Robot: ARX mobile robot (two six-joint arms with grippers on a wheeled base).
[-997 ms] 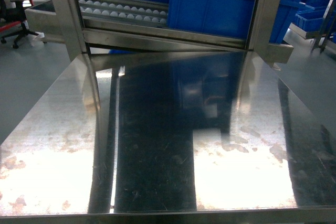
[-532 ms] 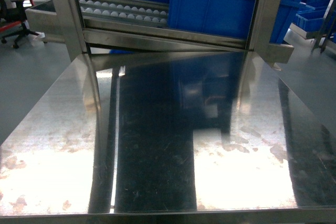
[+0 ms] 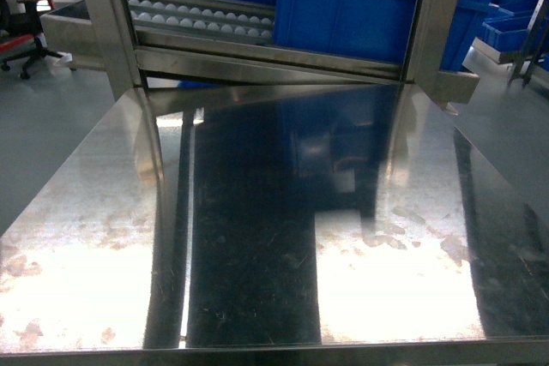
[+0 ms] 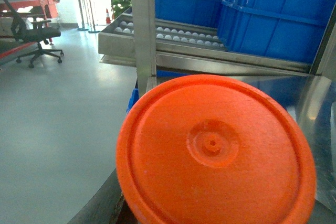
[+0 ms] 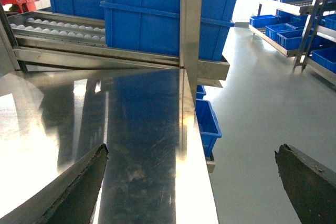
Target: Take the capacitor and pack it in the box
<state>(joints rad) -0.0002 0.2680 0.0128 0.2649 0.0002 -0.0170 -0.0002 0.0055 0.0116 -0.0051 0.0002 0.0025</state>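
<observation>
With no capacitor or box on the bare steel surface (image 3: 257,237), nothing packed; right pincer (image 5: 191,182) spread, left holding the capacitor.

Polished steel table (image 3: 257,237) mirrors overhead light, stained near its front | blue plastic bins (image 3: 352,6) sit on a roller rack (image 3: 202,19) behind it | orange round capacitor (image 4: 212,150) fills the left wrist view | black office chair (image 4: 34,38) stands on grey floor
</observation>
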